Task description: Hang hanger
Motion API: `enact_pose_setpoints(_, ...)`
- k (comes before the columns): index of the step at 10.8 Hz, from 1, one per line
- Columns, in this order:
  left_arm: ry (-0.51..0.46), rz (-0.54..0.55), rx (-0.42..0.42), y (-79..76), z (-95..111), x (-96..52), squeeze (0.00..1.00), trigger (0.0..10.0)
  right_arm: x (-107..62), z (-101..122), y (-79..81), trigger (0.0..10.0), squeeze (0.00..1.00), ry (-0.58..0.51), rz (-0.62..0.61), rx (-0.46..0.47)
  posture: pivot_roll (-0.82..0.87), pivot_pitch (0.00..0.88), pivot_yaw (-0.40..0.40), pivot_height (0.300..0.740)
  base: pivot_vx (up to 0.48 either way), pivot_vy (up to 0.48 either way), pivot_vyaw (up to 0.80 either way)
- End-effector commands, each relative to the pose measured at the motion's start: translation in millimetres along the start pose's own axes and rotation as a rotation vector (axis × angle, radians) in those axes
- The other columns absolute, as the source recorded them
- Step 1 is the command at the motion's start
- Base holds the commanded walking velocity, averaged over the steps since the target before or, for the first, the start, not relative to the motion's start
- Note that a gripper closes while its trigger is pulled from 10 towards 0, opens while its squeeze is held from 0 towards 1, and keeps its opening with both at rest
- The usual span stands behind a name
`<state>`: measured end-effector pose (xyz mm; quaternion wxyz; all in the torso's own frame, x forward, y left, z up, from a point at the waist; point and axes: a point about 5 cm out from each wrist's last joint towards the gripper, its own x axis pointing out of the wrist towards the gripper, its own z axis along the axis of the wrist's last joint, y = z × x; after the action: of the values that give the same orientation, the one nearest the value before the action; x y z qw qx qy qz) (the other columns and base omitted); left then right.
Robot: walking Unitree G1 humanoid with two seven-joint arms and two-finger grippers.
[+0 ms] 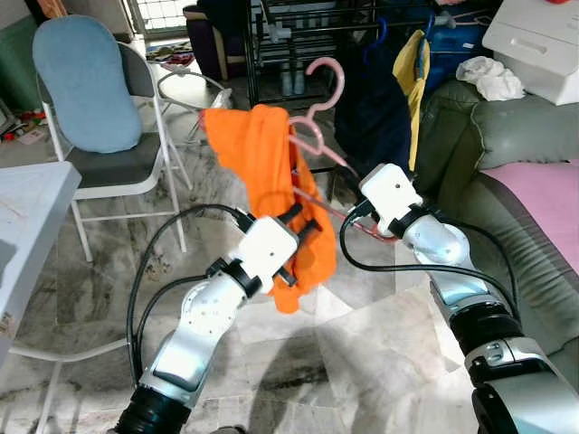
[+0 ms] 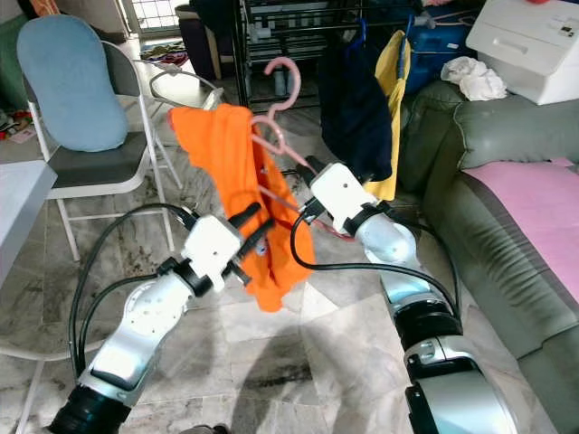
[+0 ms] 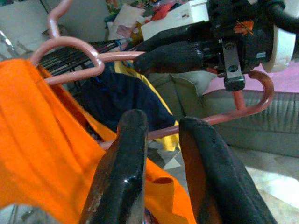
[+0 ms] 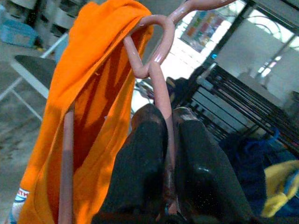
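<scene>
**A:** What's the biggest thing in front of you?

**B:** You have the grey-green upholstered sofa (image 1: 470,145) on your right, with a pink cover (image 1: 543,194) on its seat. Behind your arms stands a black metal drying rack (image 1: 298,41); a dark navy garment (image 1: 373,108) and a yellow one (image 1: 412,63) hang at it. On your left is a white folding chair with a blue padded back (image 1: 90,90), and the corner of a white counter (image 1: 27,208) is at the left edge. The floor is pale marble tile (image 1: 362,344).

**A:** And the task's thing?

**B:** The pink plastic hanger (image 1: 318,108) is up in the air between your two arms, in front of the rack, its hook pointing up and not on any rail. The bright orange cloth garment (image 1: 271,181) is draped over it and hangs down towards your left arm.

**A:** How do the jaws stand?

**B:** Your right gripper (image 4: 167,140) has its jaws pressed together on the hanger's pink bar just below the neck; the wrist view shows the rod pinched between the two black fingers (image 4: 140,158). Your left gripper (image 3: 163,140) has its jaws slightly spread, with the lower pink bar and the orange fabric just beyond the tips. I cannot tell whether they grip the fabric.
</scene>
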<state>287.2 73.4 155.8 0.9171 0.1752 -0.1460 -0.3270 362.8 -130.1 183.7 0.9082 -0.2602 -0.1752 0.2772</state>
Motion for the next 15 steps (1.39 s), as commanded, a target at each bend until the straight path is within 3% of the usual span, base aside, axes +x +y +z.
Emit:
enact_pose_setpoints(1,-0.011,0.004,0.048,10.9,3.7,-3.2,1.0,10.0,1.4,14.2,1.0,10.0,0.0,-0.091,0.053,0.001,-0.02,0.069,0.037,0.74,0.0,0.0,0.0)
enact_pose_setpoints(4,0.037,0.018,0.214,67.7,4.7,-18.6,1.0,10.0,-17.5,9.1,-4.1,10.0,0.0,-0.095,0.247,0.036,-0.02,0.073,0.04,0.74,0.0,0.0,0.0)
enact_pose_setpoints(6,0.09,-0.057,0.313,97.9,6.5,-33.2,1.0,10.0,-32.6,4.9,-9.3,10.0,0.0,-0.071,0.408,0.027,-0.02,0.075,0.046,0.74,0.0,0.0,0.0)
enact_pose_setpoints(9,0.237,-0.145,0.368,130.8,-2.6,-48.2,1.0,10.0,-41.2,10.2,-21.9,10.0,0.0,-0.076,0.503,-0.007,-0.02,0.075,0.048,0.74,0.0,0.0,0.0)
enact_pose_setpoints(11,0.257,-0.171,0.337,137.7,-3.0,-47.7,1.0,10.0,-42.9,15.7,-26.6,10.0,0.0,-0.095,0.53,-0.025,-0.02,0.075,0.05,0.74,0.0,0.0,0.0)
enact_pose_setpoints(13,0.337,-0.256,0.187,139.8,-15.2,-50.9,1.0,10.0,-36.9,29.0,-30.4,10.0,0.0,-0.159,0.526,-0.087,-0.02,0.076,0.053,0.74,0.0,0.0,0.0)
enact_pose_setpoints(15,0.35,-0.263,0.117,146.4,-19.9,-46.0,1.0,10.0,-28.1,40.3,-33.0,10.0,0.0,-0.222,0.458,-0.179,-0.02,0.074,0.053,0.74,0.0,0.0,0.0)
